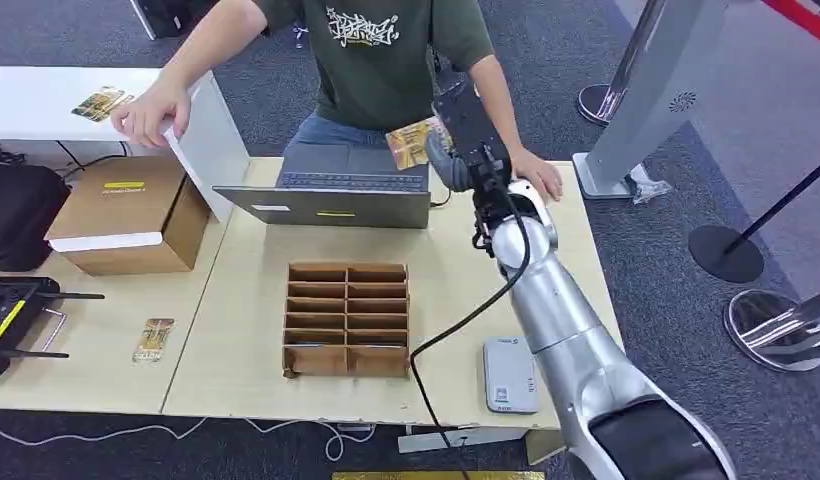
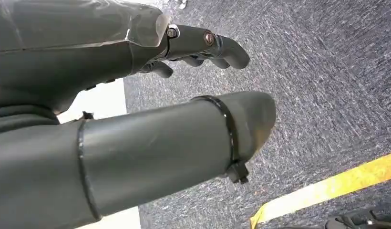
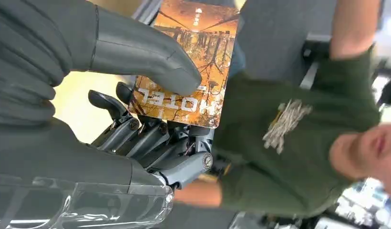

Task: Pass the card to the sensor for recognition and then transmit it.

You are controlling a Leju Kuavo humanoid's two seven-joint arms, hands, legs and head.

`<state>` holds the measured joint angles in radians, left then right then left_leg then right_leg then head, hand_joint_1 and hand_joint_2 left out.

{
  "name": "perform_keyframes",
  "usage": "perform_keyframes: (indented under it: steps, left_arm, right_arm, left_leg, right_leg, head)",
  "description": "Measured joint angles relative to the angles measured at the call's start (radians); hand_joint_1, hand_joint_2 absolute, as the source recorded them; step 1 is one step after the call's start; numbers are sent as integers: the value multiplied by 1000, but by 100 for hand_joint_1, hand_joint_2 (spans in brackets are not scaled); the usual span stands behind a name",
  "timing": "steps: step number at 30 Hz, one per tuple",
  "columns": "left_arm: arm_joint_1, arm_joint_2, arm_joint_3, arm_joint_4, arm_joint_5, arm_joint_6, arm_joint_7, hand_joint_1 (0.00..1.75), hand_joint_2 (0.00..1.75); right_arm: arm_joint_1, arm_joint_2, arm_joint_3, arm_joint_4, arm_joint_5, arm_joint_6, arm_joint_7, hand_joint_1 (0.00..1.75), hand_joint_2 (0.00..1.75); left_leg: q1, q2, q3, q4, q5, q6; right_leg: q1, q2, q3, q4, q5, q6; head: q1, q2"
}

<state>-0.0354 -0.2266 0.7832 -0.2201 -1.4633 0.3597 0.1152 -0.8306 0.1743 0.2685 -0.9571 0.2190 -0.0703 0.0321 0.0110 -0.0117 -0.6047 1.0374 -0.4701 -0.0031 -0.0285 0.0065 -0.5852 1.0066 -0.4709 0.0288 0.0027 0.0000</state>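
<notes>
My right hand (image 1: 464,140) is raised over the far side of the table, holding an orange hotel card (image 1: 413,143) out toward a person in a green shirt (image 1: 386,60). In the right wrist view the card (image 3: 193,62) is pinched between the thick thumb (image 3: 150,59) and the darker fingers (image 3: 150,133). The person's hand (image 1: 538,172) rests on the table just beside my wrist. The white card sensor (image 1: 510,375) lies flat near the table's front right edge. My left hand (image 2: 198,45) hangs over carpet with its fingers apart and nothing in it.
An open laptop (image 1: 331,190) stands at the table's far edge. A cardboard divider tray (image 1: 346,318) sits mid-table. Another card (image 1: 154,338) lies at the left front, near a cardboard box (image 1: 131,213). The person's other hand (image 1: 151,110) touches a white panel.
</notes>
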Motion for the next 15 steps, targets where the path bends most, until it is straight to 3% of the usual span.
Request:
perform_keyframes:
  steps: [9, 15]
  left_arm:
    - [2, -12, 3, 0, 11, 22, 11, 0, 0]
    - [6, -17, 19, 0, 24, 28, 15, 0, 0]
  right_arm:
    - [39, -101, -98, -1, 90, -28, -6, 175, 175]
    - [76, -140, -171, -1, 132, -32, -35, 175, 175]
  left_leg:
    - [0, 0, 0, 0, 0, 0]
    - [0, 0, 0, 0, 0, 0]
  right_leg:
    - [0, 0, 0, 0, 0, 0]
    - [0, 0, 0, 0, 0, 0]
  head:
    - [0, 0]
    - [0, 0]
